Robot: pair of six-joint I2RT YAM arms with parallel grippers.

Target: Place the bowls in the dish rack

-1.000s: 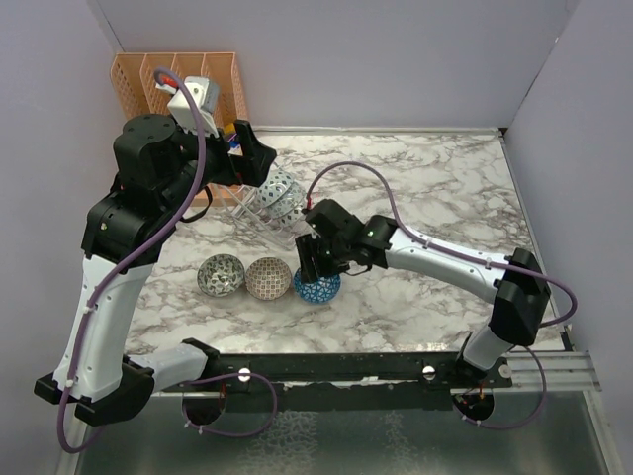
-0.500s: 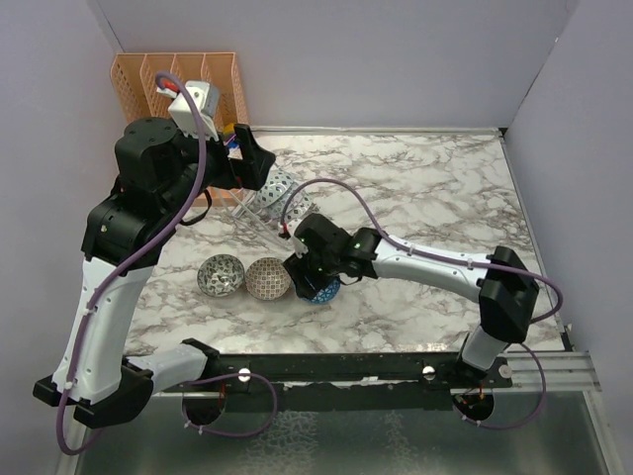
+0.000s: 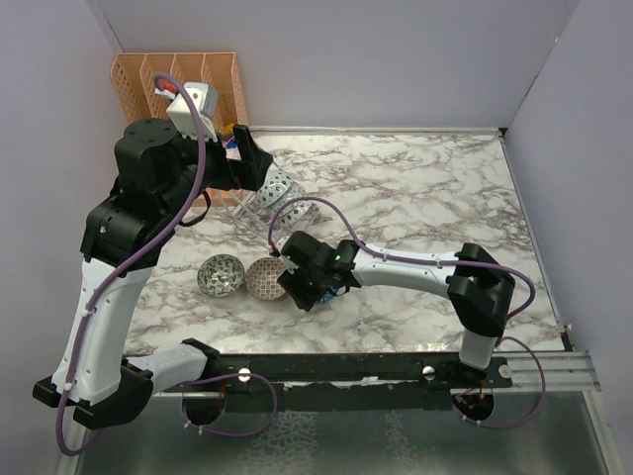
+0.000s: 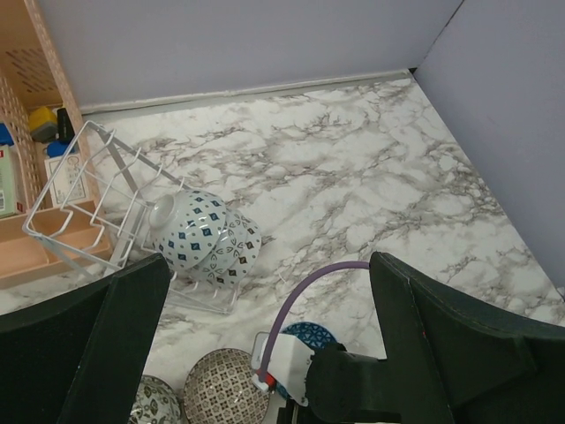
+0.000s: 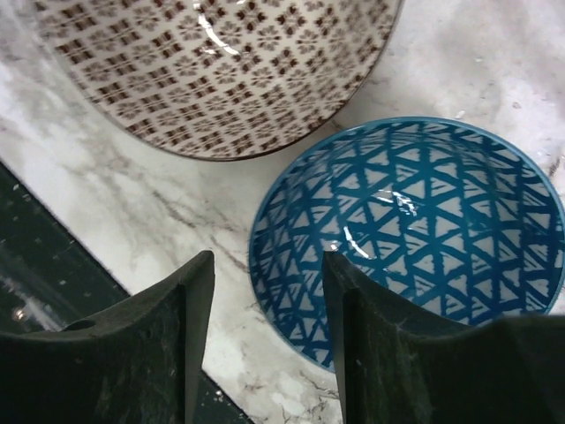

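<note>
We see the right gripper (image 5: 267,265) parted narrowly astride the rim of the blue bowl (image 5: 415,238), lower right, and the left gripper (image 4: 269,265) spread wide.

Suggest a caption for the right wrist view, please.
Open right gripper poised over the blue bowl, beige-brown bowl beside it.

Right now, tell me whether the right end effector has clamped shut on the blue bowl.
No: the right end effector is open, its fingers straddling the rim of the blue bowl with a gap each side.
</note>
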